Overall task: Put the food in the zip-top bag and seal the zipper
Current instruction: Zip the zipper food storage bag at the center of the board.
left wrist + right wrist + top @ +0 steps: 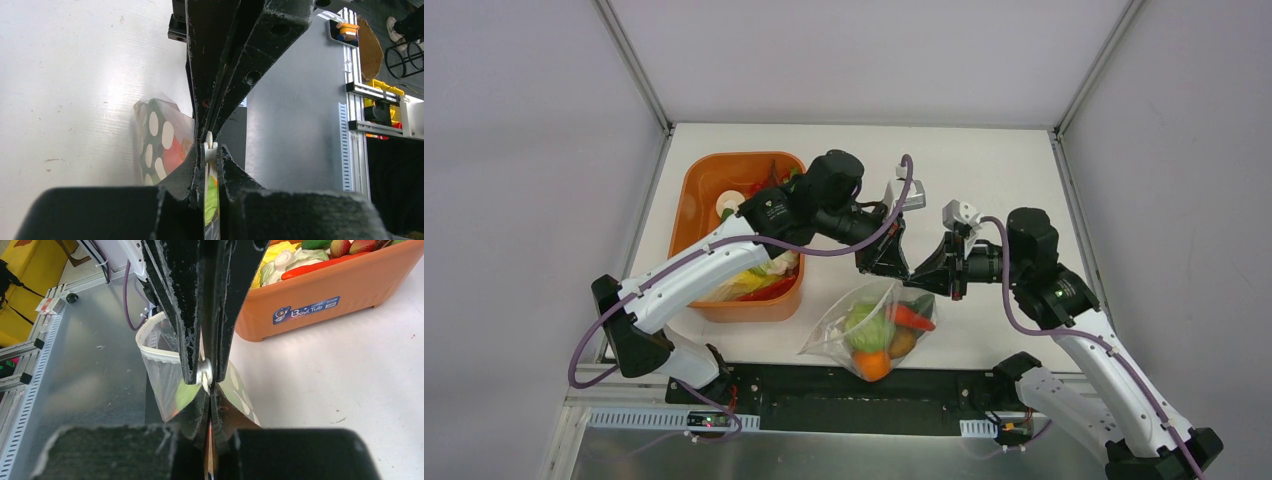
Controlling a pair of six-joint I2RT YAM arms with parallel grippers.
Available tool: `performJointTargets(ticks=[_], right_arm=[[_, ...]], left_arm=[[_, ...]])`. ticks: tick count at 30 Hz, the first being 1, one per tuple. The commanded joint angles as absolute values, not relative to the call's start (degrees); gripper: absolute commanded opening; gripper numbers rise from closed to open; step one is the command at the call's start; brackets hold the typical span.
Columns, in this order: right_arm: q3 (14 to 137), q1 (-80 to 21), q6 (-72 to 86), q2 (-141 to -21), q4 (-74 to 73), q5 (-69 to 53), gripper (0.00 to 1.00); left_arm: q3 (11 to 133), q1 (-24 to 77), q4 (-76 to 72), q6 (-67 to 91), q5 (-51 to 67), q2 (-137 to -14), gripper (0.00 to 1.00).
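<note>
Clear plastic zip-top bag (829,335) printed with white dots, held up by its top edge near the front of the white table (994,170), just right of the orange plastic tub (686,215). The left gripper (882,262) and right gripper (927,278) each pinched the thin clear zipper (210,145) between closed fingers. An orange ball (873,364), a green leafy piece (862,322) and a red piece (911,317) lay inside the bag; more toy food (759,280) lay in the tub.
</note>
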State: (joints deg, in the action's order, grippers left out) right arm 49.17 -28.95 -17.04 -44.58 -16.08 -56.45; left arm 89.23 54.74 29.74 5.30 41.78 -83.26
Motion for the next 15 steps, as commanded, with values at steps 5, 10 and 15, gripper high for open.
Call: performJointTargets(ticks=[5, 10, 15], right_arm=[[47.5, -28.6, -12.7, -42.1, -7.9, -53.5, 0.0], [46.0, -28.4, -7.8, -40.6, -5.2, -45.5, 0.0], [43.5, -28.1, -3.6, -39.2, -1.3, -40.5, 0.0]], left_arm=[[90.4, 54.9, 28.7, 4.5, 41.7, -81.0, 0.0], [87.7, 55.0, 29.6, 3.9, 36.9, -78.9, 0.0], [87.4, 55.0, 31.5, 3.3, 34.0, -77.8, 0.0]])
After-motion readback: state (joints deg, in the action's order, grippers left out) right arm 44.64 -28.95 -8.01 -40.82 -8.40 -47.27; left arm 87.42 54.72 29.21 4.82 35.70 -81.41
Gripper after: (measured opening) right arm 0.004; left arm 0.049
